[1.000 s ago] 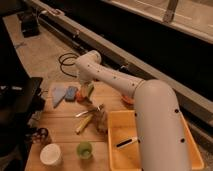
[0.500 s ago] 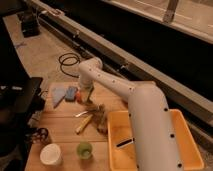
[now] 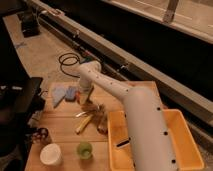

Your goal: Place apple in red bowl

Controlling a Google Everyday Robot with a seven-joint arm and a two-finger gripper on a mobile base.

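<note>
Beside blue cloth (image 3: pixel 61 94), claw (image 3: pixel 86 99) over table (image 3: pixel 60 131)

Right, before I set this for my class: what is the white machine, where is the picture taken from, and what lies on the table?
The big white shape is a robot arm. The single picture looks down over it onto a wooden table. The arm reaches to the table's far side, where its gripper hangs low beside a blue cloth; whether it holds anything cannot be told. Nearer the camera stand a white cup and a green cup, with a yellow tub on the right and a long yellowish item in the middle. The apple and red bowl cannot be made out; the arm may hide them.
</note>
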